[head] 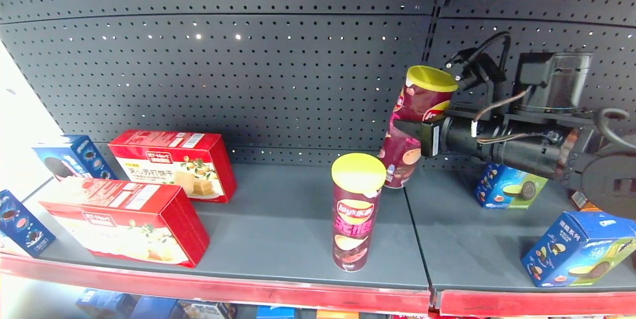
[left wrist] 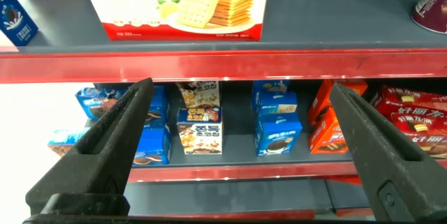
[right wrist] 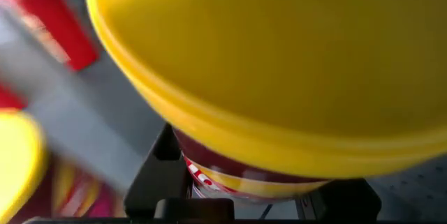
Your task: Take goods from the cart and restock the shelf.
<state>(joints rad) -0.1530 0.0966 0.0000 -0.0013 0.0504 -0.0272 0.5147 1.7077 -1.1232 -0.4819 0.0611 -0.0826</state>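
Placing a chip can on the shelf (head: 278, 219); right arm at work, set-down pending.
Left gripper (left wrist: 239, 84) is spread wide and empty, facing the shelf's red front edge. Standing can (head: 357, 212) is upright near the front. Behind it and to its right, the held can (head: 425, 95) is tilted at the shelf's back, clamped mid-body by the right gripper (head: 412, 132). Judged next: right the can, lower it flat, then release. Base contact with the shelf cannot be told; the lid hides it from the right wrist view.
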